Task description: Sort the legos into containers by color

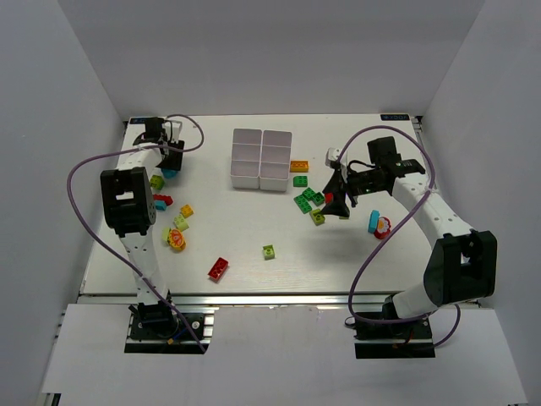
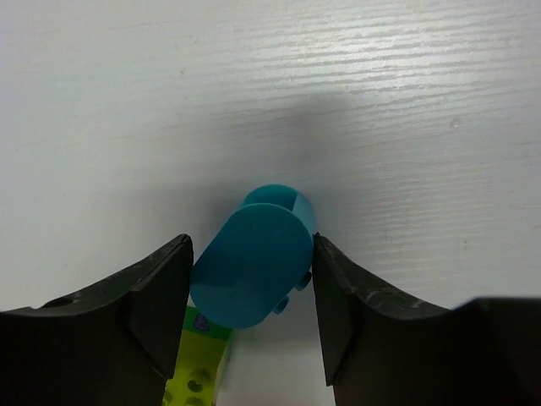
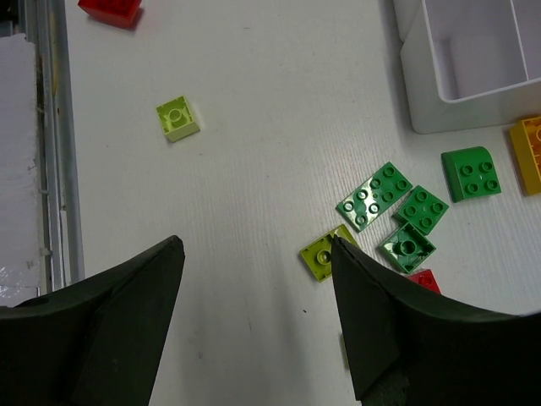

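My left gripper [image 1: 172,162] is at the far left of the table, and in the left wrist view its jaws [image 2: 250,279] are closed on a rounded light blue lego [image 2: 254,262], both fingers touching its sides. A lime lego [image 2: 196,368] lies just under it. My right gripper [image 1: 336,205] hangs open and empty over the table; its right finger [image 3: 380,313] is beside a lime lego [image 3: 321,254] and several dark green legos [image 3: 374,196]. The white six-compartment tray [image 1: 262,158] stands at the back middle and looks empty; it also shows in the right wrist view [image 3: 423,85].
Loose legos lie around: lime [image 1: 268,251], red [image 1: 218,269], orange [image 1: 298,166], a left group of lime [image 1: 156,182], red [image 1: 162,200] and yellow [image 1: 186,211], and a light blue one [image 1: 373,222] at the right. White walls enclose the table.
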{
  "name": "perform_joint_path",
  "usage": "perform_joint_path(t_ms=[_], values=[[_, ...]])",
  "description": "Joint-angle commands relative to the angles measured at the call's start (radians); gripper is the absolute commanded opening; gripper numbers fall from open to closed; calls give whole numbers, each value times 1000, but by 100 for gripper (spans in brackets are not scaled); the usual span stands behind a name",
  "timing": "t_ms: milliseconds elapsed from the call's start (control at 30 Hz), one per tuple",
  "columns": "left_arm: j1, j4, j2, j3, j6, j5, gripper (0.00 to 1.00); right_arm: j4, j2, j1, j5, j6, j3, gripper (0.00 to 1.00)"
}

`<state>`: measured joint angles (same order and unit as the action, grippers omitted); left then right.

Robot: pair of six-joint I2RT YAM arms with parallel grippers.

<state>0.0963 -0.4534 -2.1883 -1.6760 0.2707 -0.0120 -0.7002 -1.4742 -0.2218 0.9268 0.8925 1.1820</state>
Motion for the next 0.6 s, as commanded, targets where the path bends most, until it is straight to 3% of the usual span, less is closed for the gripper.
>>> perform_joint_path(t_ms=[0, 267, 367, 567], values=[[6, 33, 16, 10, -47, 62, 47, 24, 37, 6, 32, -12, 2, 75], [6, 82, 125, 88, -188, 198, 10, 61, 77, 4, 32, -36, -33, 75], [5, 97, 206, 150, -251, 270, 2, 77, 95, 4, 33, -49, -51, 75], [3, 173, 393, 332, -333, 346, 3, 91, 114, 6, 46, -67, -74, 75]])
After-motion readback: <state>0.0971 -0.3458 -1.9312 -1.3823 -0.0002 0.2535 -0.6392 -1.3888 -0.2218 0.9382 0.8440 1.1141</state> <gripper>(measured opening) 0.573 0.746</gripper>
